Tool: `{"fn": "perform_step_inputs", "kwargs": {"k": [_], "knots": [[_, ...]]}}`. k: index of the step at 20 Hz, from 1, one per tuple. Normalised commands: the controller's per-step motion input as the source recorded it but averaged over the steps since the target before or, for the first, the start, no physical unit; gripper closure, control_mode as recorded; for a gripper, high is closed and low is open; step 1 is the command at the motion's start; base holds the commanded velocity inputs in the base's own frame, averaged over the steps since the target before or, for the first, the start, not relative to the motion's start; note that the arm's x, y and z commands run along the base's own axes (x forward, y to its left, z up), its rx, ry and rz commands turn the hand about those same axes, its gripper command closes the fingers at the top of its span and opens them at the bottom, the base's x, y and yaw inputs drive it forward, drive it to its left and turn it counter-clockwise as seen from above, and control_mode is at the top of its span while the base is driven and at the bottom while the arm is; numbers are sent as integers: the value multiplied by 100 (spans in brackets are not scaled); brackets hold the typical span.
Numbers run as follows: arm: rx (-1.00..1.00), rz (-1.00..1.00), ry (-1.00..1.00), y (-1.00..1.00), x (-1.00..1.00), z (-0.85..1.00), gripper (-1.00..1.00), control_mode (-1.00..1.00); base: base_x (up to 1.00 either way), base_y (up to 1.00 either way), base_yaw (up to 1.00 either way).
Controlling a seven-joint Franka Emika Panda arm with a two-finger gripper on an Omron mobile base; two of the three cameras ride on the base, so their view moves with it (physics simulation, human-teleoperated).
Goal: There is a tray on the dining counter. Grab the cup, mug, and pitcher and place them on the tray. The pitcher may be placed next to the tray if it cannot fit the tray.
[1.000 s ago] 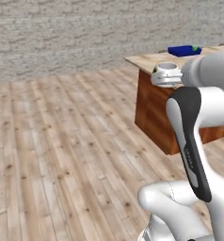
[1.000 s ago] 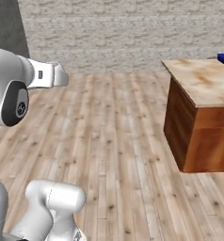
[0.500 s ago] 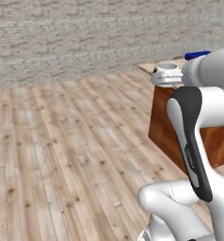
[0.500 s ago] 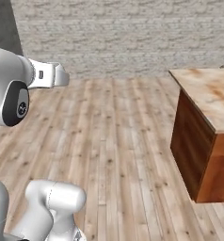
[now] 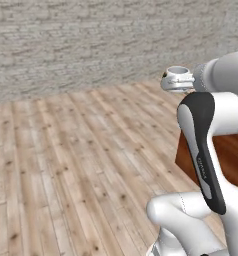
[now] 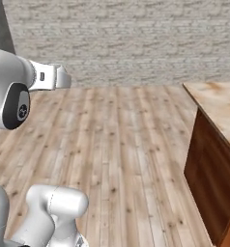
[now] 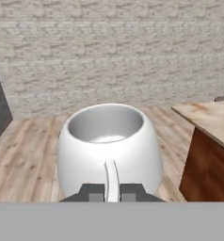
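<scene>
The step in hand is the carrying of the mug [image 7: 109, 146] toward the table [image 6: 218, 108]: in the hand view the squat white mug sits right in front of the hand [image 7: 112, 192], its thin handle caught between the two dark fingertips [image 7: 91, 192], so the hand is clenched on the mug by that handle and holds it upright, mouth up and apparently empty. In the left base view the same mug [image 5: 177, 79] shows as a pale rim held out at the end of the arm, high above the wooden floor [image 5: 81, 160], well clear of any support. The table stands off to the right in the right base view, its beige veined top and reddish wood side visible at the frame edge, and in the hand view its near corner lies ahead and to the right of the mug, with only a small dark shape at its far end that is too tiny to name. The tray cannot be made out from here, nor the cup or pitcher, so how much of the task is done is not clear; by my reading the mug is mid-transfer and not yet placed. The next move likely calls for the base to close on the table until the tray comes into sight, then for the arm to bring the mug over a free spot and lower it level before letting go. The thin handle grip may let the mug swing, so a steady pace seems wise.
</scene>
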Motion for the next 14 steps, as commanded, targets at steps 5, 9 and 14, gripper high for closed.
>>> {"fn": "perform_step_inputs", "kwargs": {"k": [5, 9, 14], "knots": [[0, 0, 0, 0, 0, 0, 100, 100, 100, 32, 0], [0, 0, 0, 0, 0, 0, 100, 100, 100, 45, -8], [0, 0, 0, 0, 0, 0, 100, 100, 95, 65, -20]]}}
